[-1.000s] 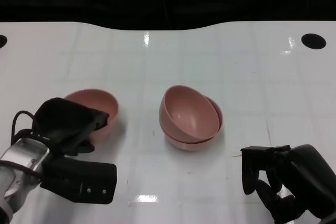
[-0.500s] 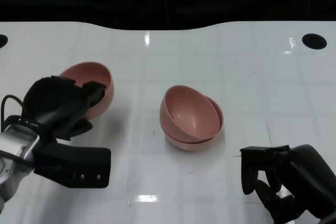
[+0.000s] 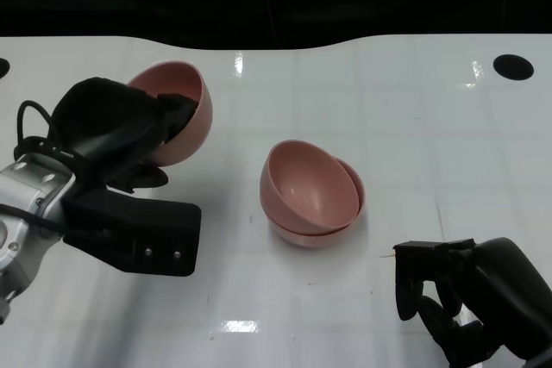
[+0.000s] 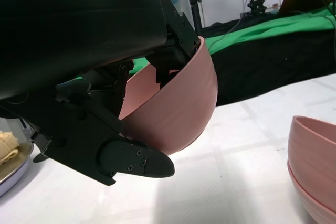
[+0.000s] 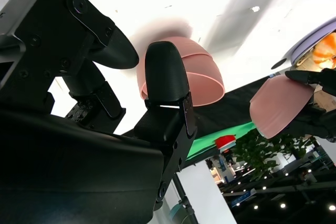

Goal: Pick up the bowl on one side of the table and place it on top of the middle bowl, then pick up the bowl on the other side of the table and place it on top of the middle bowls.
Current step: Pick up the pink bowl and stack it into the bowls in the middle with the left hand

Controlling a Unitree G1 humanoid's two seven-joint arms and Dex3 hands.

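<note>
My left hand (image 3: 116, 131) grips a pink bowl (image 3: 183, 122) by its rim and holds it tilted above the table, left of the middle. The same bowl (image 4: 176, 111) fills the left wrist view, fingers (image 4: 168, 64) inside its rim. In the middle of the table two pink bowls (image 3: 312, 194) sit stacked, the top one tilted; the stack's edge (image 4: 315, 171) also appears in the left wrist view. My right hand (image 3: 470, 299) rests low at the near right, holding nothing, fingers apart. The right wrist view shows the stack (image 5: 184, 74) and the lifted bowl (image 5: 281, 103).
The white table (image 3: 414, 127) has a black hole (image 3: 513, 65) at the far right and a dark far edge. A plate with food (image 4: 8, 156) lies at the edge of the left wrist view.
My left hand has lifted the left bowl off the table and carried it up and to the right, tilting it further. The right hand and the stack have stayed still.
</note>
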